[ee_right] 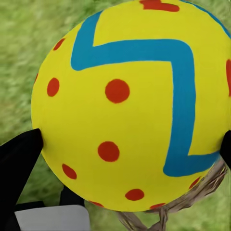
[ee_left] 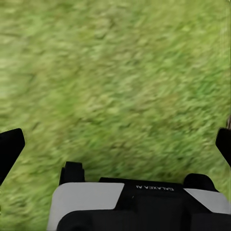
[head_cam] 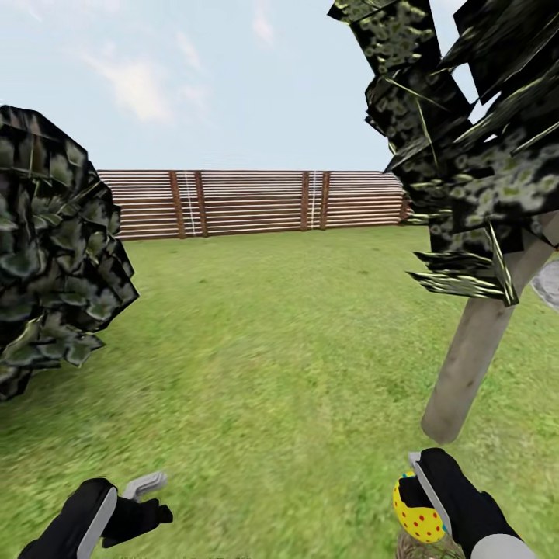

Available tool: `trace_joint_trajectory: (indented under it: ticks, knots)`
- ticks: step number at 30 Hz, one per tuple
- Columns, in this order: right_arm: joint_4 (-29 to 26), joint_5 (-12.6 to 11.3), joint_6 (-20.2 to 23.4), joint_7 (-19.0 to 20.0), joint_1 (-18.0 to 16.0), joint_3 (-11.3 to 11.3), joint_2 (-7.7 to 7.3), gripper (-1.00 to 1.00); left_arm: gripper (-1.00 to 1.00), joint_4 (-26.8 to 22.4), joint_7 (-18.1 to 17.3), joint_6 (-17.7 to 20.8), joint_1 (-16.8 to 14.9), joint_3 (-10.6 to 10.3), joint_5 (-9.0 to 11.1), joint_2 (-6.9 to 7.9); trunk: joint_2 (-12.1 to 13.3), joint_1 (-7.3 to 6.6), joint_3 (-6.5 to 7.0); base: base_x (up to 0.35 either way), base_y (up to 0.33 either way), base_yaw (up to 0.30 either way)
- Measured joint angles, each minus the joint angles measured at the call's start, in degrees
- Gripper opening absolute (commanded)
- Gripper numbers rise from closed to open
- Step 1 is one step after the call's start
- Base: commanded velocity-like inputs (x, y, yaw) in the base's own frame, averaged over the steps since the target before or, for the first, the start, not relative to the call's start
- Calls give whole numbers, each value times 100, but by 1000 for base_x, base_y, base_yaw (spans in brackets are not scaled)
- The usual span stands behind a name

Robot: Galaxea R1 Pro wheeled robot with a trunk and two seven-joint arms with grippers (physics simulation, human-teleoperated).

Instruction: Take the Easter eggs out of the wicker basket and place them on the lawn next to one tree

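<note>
At the near right of the head view the right arm reaches forward and low, its black gripper [head_cam: 415,497] closed around a yellow egg [head_cam: 415,511] with red dots; the egg sits on the inner side of the gripper, held between the black fingers. In the right wrist view the egg [ee_right: 132,103] is very close, yellow with a blue zigzag band and red dots, and the dark fingertips [ee_right: 19,159] touch it on both sides. Just under the egg a bit of brown woven rim, the basket [ee_right: 192,197], shows against the grass; in the head view the same basket [head_cam: 423,547] peeks in at the bottom edge, right below the held egg. At the near left the left arm is held low and forward with its gripper [head_cam: 144,501] turned inward; in the left wrist view its gripper [ee_left: 115,144] has the two dark fingertips [ee_left: 9,149] spread wide apart at the picture's edges with nothing between them, over bare lawn [ee_left: 115,72]. Just beyond the right gripper a pale grey-brown tree trunk [head_cam: 481,341] leans up from the lawn [head_cam: 272,349] into a dark, speckled crown [head_cam: 458,140]. At the left stands a dark leafy shrub [head_cam: 54,248]. Far across the grass a brown slatted fence [head_cam: 248,203] closes the garden under a pale sky.
</note>
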Motion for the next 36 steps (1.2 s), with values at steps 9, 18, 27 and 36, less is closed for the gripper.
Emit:
trace_joint_trajectory:
  ticks: [9, 18, 27, 36]
  knots:
    - [-9, -2, 0, -1, -2, -1, 0, -100, 100, -7, 0, 0, 0, -2, 0, 3, 361, -198, 162, 0, 0, 291]
    - [-9, -3, 9, -1, 0, 5, 4, -100, 100, -6, 0, 0, 0, -7, 1, 4, 722, -396, 323, 0, 0, 291]
    - [-8, -2, 9, -1, 0, 2, 3, -100, 100, -7, 0, 0, 0, -9, 0, 4, 1084, -593, 485, 0, 0, 291]
    - [-10, -11, 10, 8, 2, -1, 1, -100, 100, 1, -9, -223, -2, 8, 10, 26, 1165, -638, 522, 6, 0, 147]
